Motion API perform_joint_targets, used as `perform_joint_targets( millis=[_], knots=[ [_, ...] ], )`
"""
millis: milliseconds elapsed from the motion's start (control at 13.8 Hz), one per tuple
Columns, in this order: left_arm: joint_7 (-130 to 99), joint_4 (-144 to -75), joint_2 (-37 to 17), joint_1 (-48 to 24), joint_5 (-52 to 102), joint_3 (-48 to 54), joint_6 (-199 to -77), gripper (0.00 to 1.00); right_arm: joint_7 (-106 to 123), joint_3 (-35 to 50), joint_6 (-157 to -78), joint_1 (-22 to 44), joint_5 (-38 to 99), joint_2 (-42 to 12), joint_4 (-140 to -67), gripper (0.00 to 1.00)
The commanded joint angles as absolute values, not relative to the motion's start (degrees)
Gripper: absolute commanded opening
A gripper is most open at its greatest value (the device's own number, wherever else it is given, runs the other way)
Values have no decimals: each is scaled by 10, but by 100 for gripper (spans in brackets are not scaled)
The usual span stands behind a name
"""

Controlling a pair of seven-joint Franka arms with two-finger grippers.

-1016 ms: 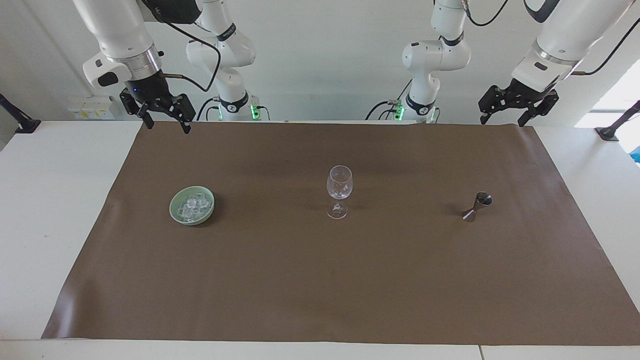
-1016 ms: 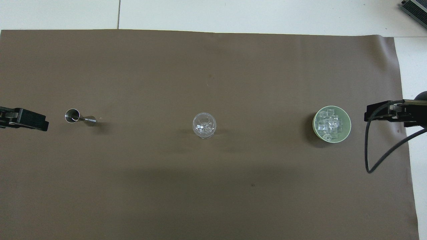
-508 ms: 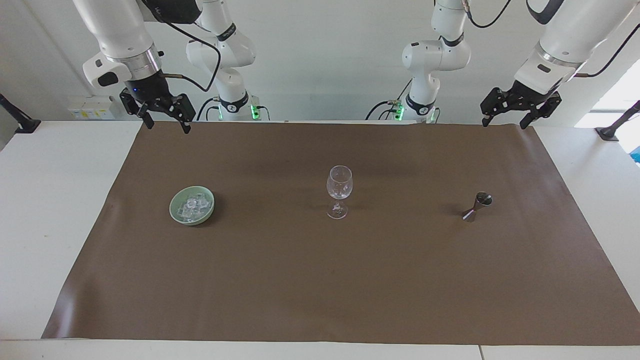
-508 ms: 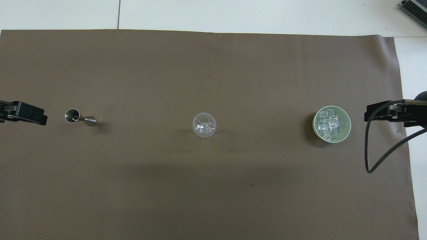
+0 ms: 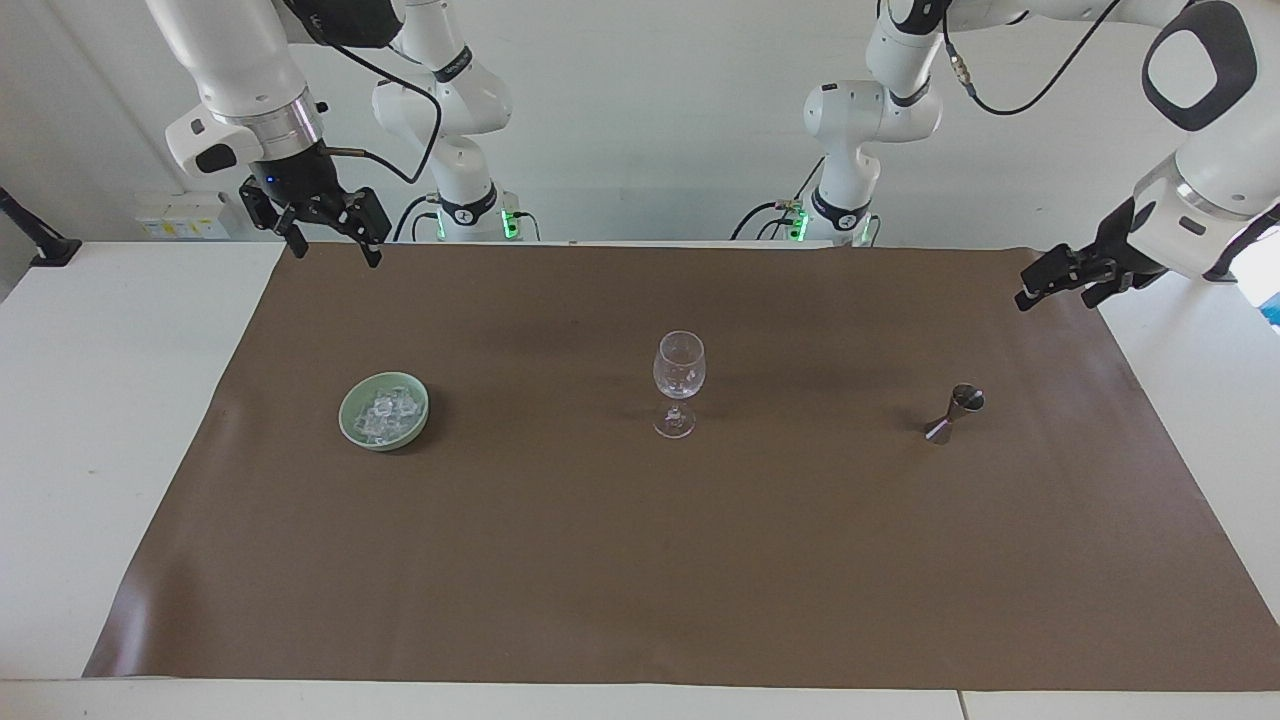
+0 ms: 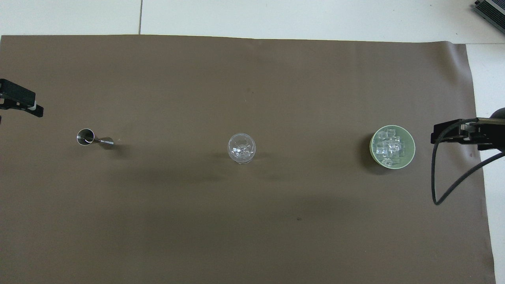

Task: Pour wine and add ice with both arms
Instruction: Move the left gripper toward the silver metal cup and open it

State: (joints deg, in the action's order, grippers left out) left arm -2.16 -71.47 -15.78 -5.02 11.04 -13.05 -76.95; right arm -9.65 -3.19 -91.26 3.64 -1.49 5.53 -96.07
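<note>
Ice (image 5: 384, 414) lies heaped in a pale green bowl (image 5: 352, 428) on the worktop's brown mat (toward the right arm's end). Right hand (image 5: 330, 239) hangs spread wide, holding nothing, above the mat's edge; left hand (image 5: 1052, 285): spread wide.

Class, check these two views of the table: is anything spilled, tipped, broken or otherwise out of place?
Nothing stands out. The wine glass and jigger stand upright, the ice sits inside its green bowl, and the brown mat shows no spill.
</note>
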Motion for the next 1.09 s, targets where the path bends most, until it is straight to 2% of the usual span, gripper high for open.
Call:
perform_joint_targets(
  millis=[0, 290, 799, 1016],
  knots=[
    [-117, -666, -203, -61, 162, -163, -748, 100, -82, -33, -909, 35, -10, 60, -964, 100],
    [-271, -668, -227, -54, 271, -202, -771, 100, -82, -33, -909, 35, -10, 60, -964, 100],
    [-456, -714, -234, -20, 390, -213, -843, 100, -82, -33, -909, 35, -10, 60, -964, 100],
    [-540, -720, -255, 9, 461, -214, -864, 100, -82, -33, -909, 35, -10, 60, -964, 100]
  ],
)
